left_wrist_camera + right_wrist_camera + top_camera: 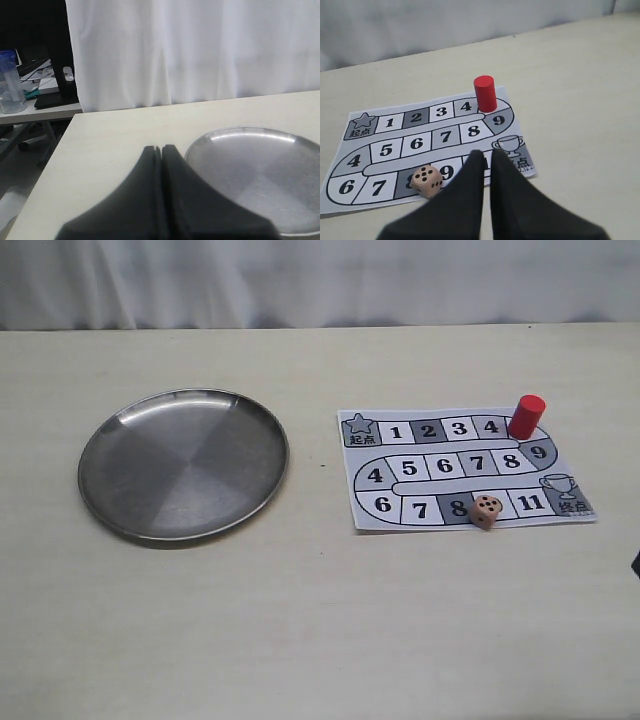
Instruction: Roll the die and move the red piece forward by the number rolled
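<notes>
The die (486, 511) rests on the front edge of the paper board (400, 468), near the grey 8 square, five pips up. In the right wrist view the die (426, 180) lies just beside my right gripper (486, 154), which is shut and holds nothing. The red piece (526, 416) stands upright at the end of the board's far row, just past square 4; the right wrist view has the red piece (485, 93) beyond the fingertips. My left gripper (161, 148) is shut and empty, held back from the metal plate. Only the tip of my right gripper shows in the exterior view.
A round steel plate (110, 500) lies left of the board, empty; its rim (200, 141) also shows in the left wrist view. White curtain hangs behind the table. A dark sliver (636, 562) shows at the right edge.
</notes>
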### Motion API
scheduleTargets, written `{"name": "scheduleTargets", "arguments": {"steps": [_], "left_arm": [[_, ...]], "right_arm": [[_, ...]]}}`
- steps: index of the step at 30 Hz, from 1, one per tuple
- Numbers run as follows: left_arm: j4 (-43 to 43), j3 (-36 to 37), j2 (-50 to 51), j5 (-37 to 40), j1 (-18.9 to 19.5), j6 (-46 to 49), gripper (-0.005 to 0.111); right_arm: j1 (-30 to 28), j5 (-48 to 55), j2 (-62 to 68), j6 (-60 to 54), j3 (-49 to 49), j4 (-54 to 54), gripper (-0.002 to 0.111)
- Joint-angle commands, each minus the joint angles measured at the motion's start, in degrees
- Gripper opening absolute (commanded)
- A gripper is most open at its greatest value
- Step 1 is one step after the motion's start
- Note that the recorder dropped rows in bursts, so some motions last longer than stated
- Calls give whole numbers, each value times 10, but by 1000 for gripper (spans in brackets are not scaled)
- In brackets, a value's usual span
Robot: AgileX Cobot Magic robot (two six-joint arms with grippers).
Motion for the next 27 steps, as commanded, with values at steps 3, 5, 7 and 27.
{"name": "scheduleTargets", "arguments": {"steps": [3,5,7,27], "left_arm": [[1,1,-3,-5,-4,2,0],[1,1,-3,-5,-4,2,0],[1,1,-3,-5,-4,2,0],[1,1,-3,-5,-4,2,0]], "right_arm": [[-1,-13,-82,24,19,-68,4],[-1,-11,-98,24,19,-68,4],[-1,-11,-107,24,19,-68,4],[-1,180,-342,7,19,-68,4]]}}
